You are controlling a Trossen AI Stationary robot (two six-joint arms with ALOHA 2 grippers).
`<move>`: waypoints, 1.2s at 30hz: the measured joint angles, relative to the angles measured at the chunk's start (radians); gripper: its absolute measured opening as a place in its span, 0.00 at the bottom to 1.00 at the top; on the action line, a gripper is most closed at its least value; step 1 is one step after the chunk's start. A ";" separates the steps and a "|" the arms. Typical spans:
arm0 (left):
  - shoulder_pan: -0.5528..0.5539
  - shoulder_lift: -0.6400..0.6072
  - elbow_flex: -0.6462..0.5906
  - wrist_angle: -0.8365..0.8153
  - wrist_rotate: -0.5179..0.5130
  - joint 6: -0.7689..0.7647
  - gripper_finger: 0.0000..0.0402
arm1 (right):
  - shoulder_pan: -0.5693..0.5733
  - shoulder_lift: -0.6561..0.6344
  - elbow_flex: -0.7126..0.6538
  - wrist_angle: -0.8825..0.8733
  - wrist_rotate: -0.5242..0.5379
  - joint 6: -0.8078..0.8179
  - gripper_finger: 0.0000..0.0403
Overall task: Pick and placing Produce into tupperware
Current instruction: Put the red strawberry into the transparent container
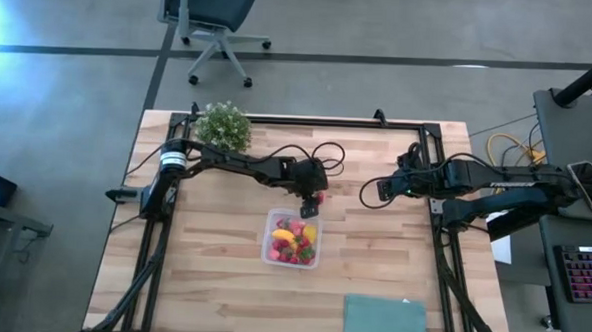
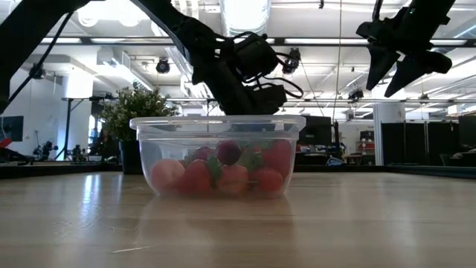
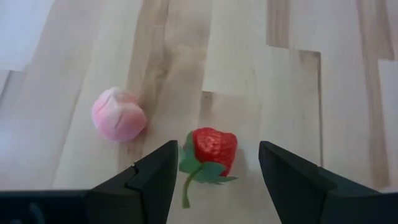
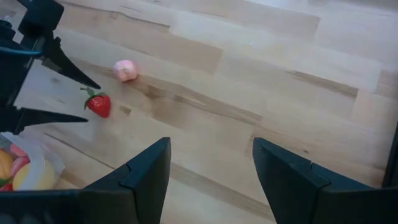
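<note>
Hovering my left gripper, fingers spread, over a small red toy strawberry on the table; right gripper waits spread.

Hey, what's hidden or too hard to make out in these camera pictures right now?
- High view: the strawberry and pink fruit on the table, mostly covered by the left gripper.
- Low view: the same two fruits, hidden behind the tupperware.
- High view: individual fruits in the tupperware, too small to count.
- Right wrist view: the tupperware, cut off at the edge.

strawberry between the left gripper's parted fingers, pink fruit near.
</note>
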 joint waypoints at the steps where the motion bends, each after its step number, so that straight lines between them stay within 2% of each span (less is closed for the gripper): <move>1: 0.000 0.000 0.000 -0.001 0.000 0.008 0.52 | 0.000 0.000 0.000 0.000 0.000 0.000 0.54; 3: 0.001 0.000 -0.002 0.003 0.001 0.054 0.52 | 0.000 0.000 0.000 0.000 0.000 0.000 0.54; 8: 0.001 -0.002 0.000 0.004 0.040 0.285 0.52 | 0.000 0.000 0.000 0.000 0.000 -0.001 0.54; 12: 0.006 -0.002 0.002 0.009 0.073 0.354 0.52 | 0.000 0.000 0.000 0.000 0.000 -0.002 0.54; 20: 0.026 -0.002 0.001 0.002 0.078 0.370 0.52 | 0.000 0.000 0.000 -0.001 0.000 -0.003 0.54; 25: 0.037 -0.016 0.020 -0.022 0.081 0.253 0.52 | 0.000 0.001 0.000 -0.002 0.000 0.000 0.54; 30: 0.030 -0.031 0.053 -0.073 0.229 0.169 0.52 | -0.001 0.001 0.000 -0.002 0.001 0.000 0.54; 36: -0.003 -0.031 0.047 -0.256 0.236 0.223 0.52 | -0.001 0.001 -0.002 -0.002 0.009 0.004 0.54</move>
